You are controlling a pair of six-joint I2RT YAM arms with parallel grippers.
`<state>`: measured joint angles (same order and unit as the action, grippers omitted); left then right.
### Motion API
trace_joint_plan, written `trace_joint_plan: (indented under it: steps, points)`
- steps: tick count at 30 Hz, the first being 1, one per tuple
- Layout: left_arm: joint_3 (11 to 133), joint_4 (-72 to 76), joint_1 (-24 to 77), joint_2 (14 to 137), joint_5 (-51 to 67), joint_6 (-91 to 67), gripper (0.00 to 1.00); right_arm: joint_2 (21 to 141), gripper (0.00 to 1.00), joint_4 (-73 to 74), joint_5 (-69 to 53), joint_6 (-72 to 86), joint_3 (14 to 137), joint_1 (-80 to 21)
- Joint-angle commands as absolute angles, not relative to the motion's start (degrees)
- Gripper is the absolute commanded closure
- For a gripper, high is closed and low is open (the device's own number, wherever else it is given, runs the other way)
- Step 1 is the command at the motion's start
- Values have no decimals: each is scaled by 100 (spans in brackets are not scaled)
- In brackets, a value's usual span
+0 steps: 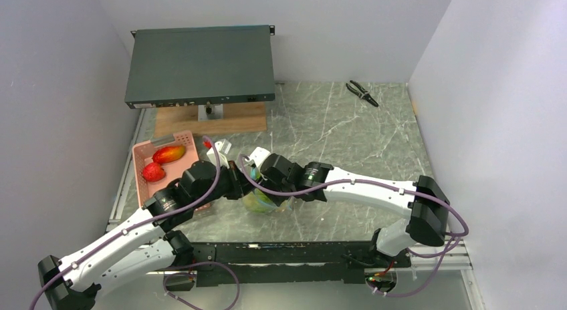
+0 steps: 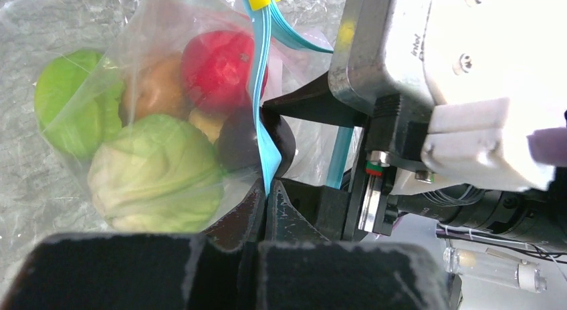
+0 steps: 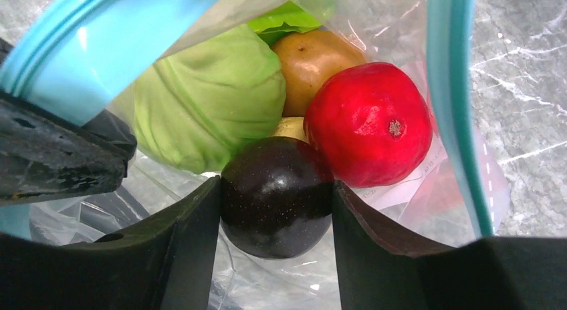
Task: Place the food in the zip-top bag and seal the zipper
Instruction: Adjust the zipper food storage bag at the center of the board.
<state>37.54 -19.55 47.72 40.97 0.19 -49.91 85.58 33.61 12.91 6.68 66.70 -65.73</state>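
The clear zip-top bag (image 1: 266, 202) lies between my two grippers. My left gripper (image 2: 267, 193) is shut on its teal-blue zipper (image 2: 261, 89) and holds the mouth up. My right gripper (image 3: 276, 196) reaches through the open mouth and is shut on a dark purple fruit (image 3: 276, 190). In the bag lie a red fruit (image 3: 368, 123), a green cabbage (image 3: 207, 103) and a brownish-yellow fruit (image 3: 314, 56); the left wrist view shows a second green one (image 2: 67, 103). A red-yellow mango (image 1: 168, 153) and a red strawberry (image 1: 153, 172) lie in the pink basket (image 1: 142, 190).
A dark flat box (image 1: 200, 64) stands on a wooden board (image 1: 210, 119) at the back left. Black pliers (image 1: 362, 93) lie at the back right. White walls close in both sides. A small clear vial (image 2: 491, 266) lies beyond the table's edge.
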Motion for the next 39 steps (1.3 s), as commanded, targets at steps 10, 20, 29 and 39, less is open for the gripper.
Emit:
trace_joint_plan:
  steps: [10, 20, 29, 39]
  points:
    - [3756, -1659, 4773, 4090, 78, -4991, 100, 7893, 93, 2414, 1435, 691, 6532, -6593]
    - [3717, -1620, 4777, 3960, 88, -5088, 100, 7897, 92, 620, 2257, 1126, 5952, -6583]
    - [3636, -1645, 4779, 3874, 111, -5146, 100, 8209, 29, -32, 2428, 1293, 5815, -6574]
    - [3674, -1663, 4773, 3853, 35, -5054, 100, 7255, 12, 1830, 1546, 1547, 6335, -6577]
